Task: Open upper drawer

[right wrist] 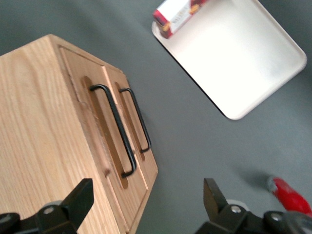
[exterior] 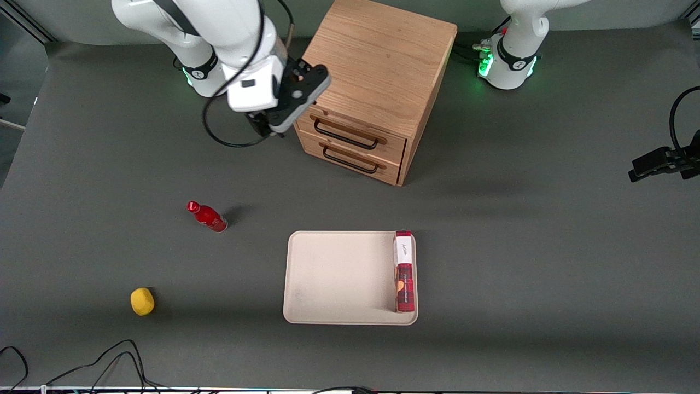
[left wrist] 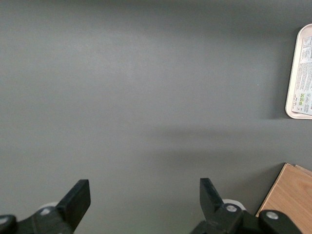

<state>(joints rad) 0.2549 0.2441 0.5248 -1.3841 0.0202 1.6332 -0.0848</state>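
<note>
The upper drawer [exterior: 354, 129] sits shut and flush in the front of the oak cabinet [exterior: 377, 60], its black wire handle [exterior: 345, 135] untouched, with the lower drawer [exterior: 350, 156] just beneath it. The gripper [exterior: 266, 127] hangs above the table beside the cabinet's front corner, toward the working arm's end, close to the handle's end but not touching it; its fingers [right wrist: 78, 201] stand apart with nothing between them. Nearer the front camera lie a beige tray [exterior: 328, 273] holding a red box [exterior: 404, 272] along one edge, a red bottle [exterior: 208, 216] standing upright, and a yellow ball [exterior: 142, 301].
</note>
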